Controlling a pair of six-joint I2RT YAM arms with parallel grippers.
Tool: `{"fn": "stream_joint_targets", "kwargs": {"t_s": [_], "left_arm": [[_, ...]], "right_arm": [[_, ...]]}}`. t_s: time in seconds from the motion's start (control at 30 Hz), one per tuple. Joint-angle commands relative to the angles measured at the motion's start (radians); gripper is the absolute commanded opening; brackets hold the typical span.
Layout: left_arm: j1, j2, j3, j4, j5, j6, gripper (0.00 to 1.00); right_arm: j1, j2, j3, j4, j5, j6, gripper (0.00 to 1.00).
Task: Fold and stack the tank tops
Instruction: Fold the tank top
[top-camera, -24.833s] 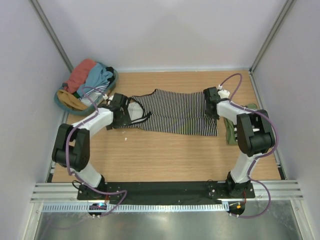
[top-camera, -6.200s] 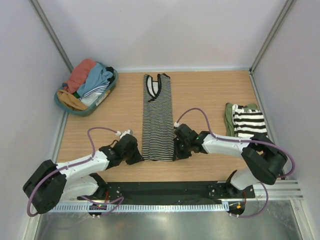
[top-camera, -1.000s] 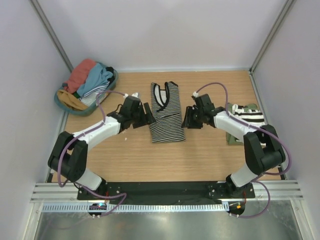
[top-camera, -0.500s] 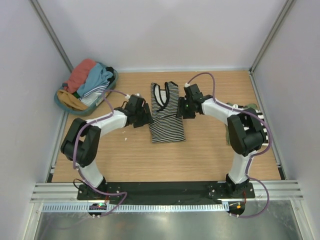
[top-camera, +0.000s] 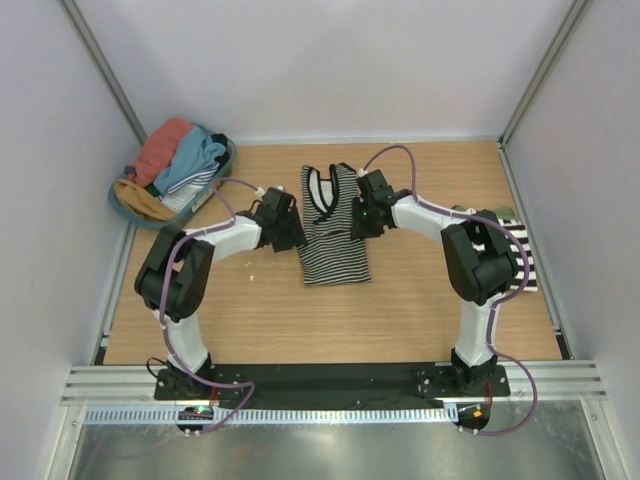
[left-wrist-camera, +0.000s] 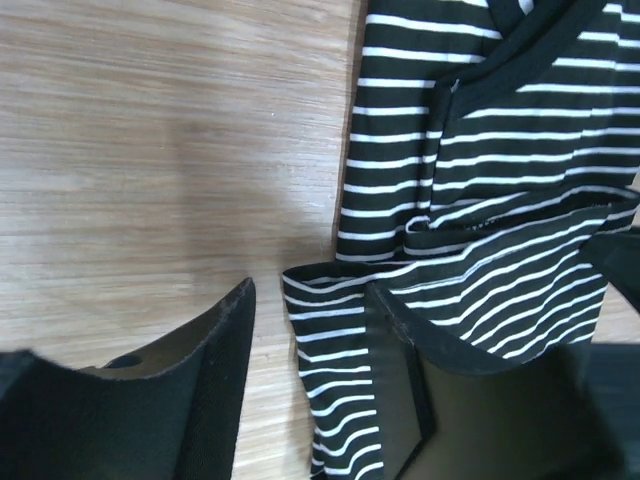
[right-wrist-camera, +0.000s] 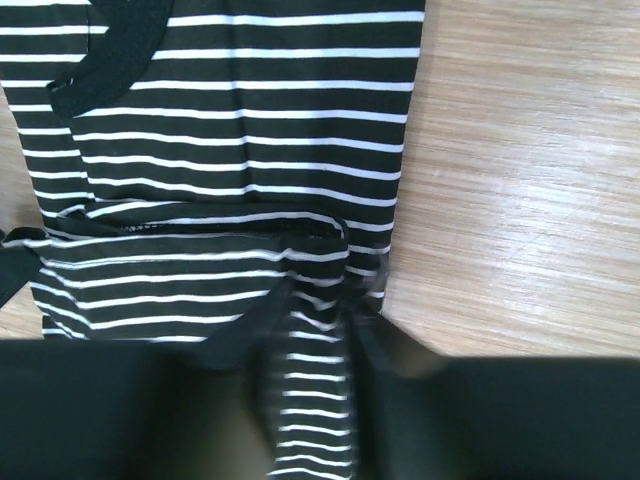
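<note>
In the middle of the tabletop (top-camera: 400, 300), the folded black-and-white striped tank top (top-camera: 335, 248) is lying flat while the left jaws are standing apart around its left edge and the right jaws, blurred, are straddling its right edge, whether clamped I cannot tell.

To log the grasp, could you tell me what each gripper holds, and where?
Left gripper is open astride the left edge of the striped top, holding nothing. Right gripper has the right edge between its fingers; grip cannot be told.
</note>
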Motion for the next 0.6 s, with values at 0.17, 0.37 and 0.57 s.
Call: {"fn": "stream_joint_targets", "kwargs": {"t_s": [0.17, 0.37, 0.57], "left_arm": [[0.003, 0.049, 0.053, 0.023, -0.022, 0.003, 0.29], [0.003, 0.069, 0.074, 0.025, -0.004, 0.009, 0.20], [0.003, 0.046, 0.070, 0.016, -0.004, 0.020, 0.00]], "right_arm": [[0.020, -0.021, 0.025, 0.028, 0.028, -0.028, 0.09], [0.028, -0.043, 0.013, 0.047, 0.028, -0.034, 0.01], [0.030, -0.083, -0.024, 0.082, 0.063, -0.030, 0.01]]}}
